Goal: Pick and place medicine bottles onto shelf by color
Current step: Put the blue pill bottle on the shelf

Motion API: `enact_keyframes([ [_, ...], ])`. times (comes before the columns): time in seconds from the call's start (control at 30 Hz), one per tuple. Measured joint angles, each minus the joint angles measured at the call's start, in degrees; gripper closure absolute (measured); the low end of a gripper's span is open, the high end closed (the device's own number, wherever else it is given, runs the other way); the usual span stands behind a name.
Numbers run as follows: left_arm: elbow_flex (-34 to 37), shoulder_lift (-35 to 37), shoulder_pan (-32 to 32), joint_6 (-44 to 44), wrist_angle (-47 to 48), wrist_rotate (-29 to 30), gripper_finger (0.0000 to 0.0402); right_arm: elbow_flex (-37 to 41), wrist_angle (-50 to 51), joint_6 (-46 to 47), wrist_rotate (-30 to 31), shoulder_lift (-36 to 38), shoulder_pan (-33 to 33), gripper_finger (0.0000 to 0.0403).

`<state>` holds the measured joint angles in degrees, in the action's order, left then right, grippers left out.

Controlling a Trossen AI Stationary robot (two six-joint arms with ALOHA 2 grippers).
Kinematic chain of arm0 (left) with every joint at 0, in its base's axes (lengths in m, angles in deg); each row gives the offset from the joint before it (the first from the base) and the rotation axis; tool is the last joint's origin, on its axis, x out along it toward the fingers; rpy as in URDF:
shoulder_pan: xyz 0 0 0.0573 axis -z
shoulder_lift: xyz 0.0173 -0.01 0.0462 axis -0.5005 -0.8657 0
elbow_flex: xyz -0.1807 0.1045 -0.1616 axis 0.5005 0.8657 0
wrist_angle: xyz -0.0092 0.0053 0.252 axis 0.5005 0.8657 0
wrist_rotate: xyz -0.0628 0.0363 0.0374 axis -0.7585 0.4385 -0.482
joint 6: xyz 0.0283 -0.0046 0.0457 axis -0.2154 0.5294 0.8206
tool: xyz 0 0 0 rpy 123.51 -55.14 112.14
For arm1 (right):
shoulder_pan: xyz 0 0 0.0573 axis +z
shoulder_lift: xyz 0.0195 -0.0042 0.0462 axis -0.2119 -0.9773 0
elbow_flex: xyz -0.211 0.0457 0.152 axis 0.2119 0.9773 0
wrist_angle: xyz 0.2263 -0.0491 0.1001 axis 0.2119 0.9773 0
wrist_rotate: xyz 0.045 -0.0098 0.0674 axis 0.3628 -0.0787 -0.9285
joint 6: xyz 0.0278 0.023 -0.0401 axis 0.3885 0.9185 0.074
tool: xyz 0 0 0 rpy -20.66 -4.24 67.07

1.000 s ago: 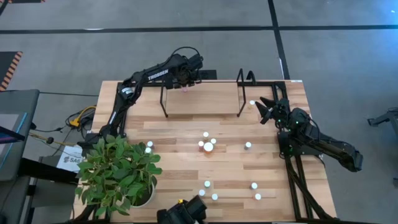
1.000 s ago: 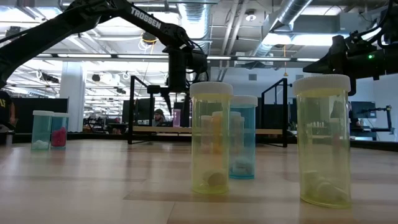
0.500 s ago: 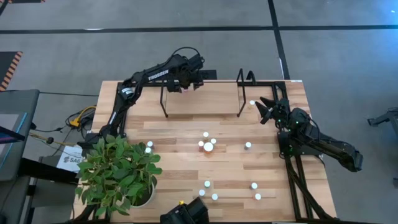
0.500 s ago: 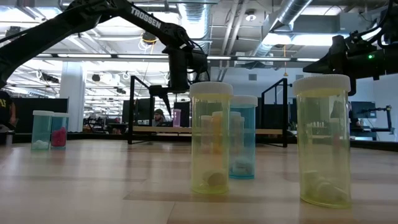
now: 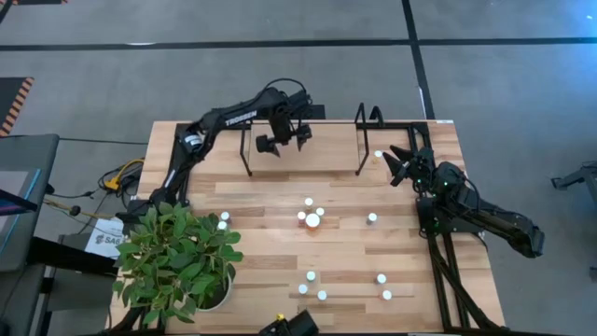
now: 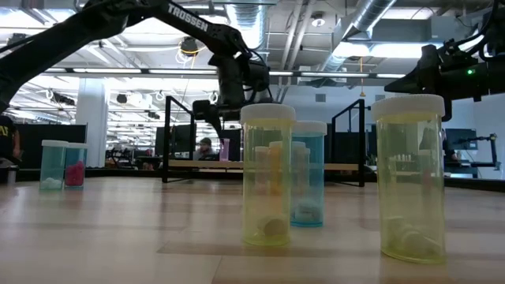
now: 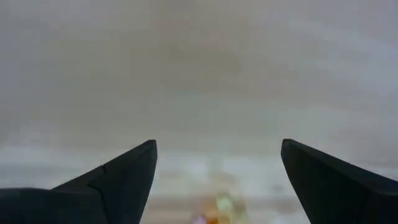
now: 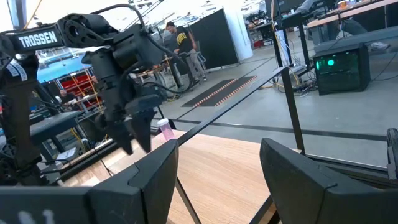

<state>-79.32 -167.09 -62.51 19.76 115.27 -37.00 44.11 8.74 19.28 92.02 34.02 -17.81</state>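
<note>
The shelf [image 5: 360, 140] stands at the table's far side, its two black end loops upright. One pink bottle [image 8: 165, 129] stands on its board, and it also shows in the low view [image 6: 224, 150]. My left gripper [image 5: 280, 145] hangs open and empty above the shelf, near that bottle; its fingers stand wide apart in the left wrist view [image 7: 217, 144]. My right gripper [image 5: 396, 163] is open and empty just right of the shelf. Several bottles [image 5: 311, 217] stand on the tabletop, yellowish [image 6: 268, 173] and teal [image 6: 308, 173] among them.
A potted plant [image 5: 177, 257] fills the near left corner. A white-capped bottle [image 5: 378, 154] stands by the shelf's right end, close to my right gripper. Loose bottles stand at the near middle [image 5: 308, 280] and near right [image 5: 382, 280]. People show in the room behind.
My left gripper has moved away from just above the pink bottle on the shelf and come toward the table's near edge, tipping as it went. The pink bottle stays upright on the shelf board. My right arm has kept still.
</note>
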Motion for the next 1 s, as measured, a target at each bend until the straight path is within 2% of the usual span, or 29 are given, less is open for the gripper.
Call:
enact_keyframes([
  [0.1, 0.00, 0.00, 1.47, -2.35, 0.00, -1.63, 0.0071, 0.00, 0.00, 0.00, -0.01, 0.00, 0.01, 0.0154],
  [0.3, 0.00, 1.45, 4.27, -5.70, 0.21, -1.32, 0.0071, 0.00, 0.00, -0.01, -0.02, 0.02, 0.02, 0.0154],
  [0.5, 0.00, 5.46, 7.98, -6.95, 1.73, 5.74, 0.0071, 0.00, 0.00, -0.02, 0.00, 0.00, 0.00, 0.0154],
  [0.7, -0.02, 10.45, 12.16, -6.91, 8.85, 10.30, 0.0071, 0.00, 0.01, -0.01, 0.00, 0.02, 0.01, 0.0154],
  [0.87, 0.17, 14.68, 16.14, -2.28, 15.19, 16.81, 0.0079, 0.00, 0.00, -0.01, -0.01, 0.02, 0.02, 0.0154],
  [1.0, 4.69, 20.07, 20.13, -1.27, 15.03, 21.49, 0.0102, 0.00, 0.02, 0.00, -0.02, 0.02, 0.02, 0.0154],
])
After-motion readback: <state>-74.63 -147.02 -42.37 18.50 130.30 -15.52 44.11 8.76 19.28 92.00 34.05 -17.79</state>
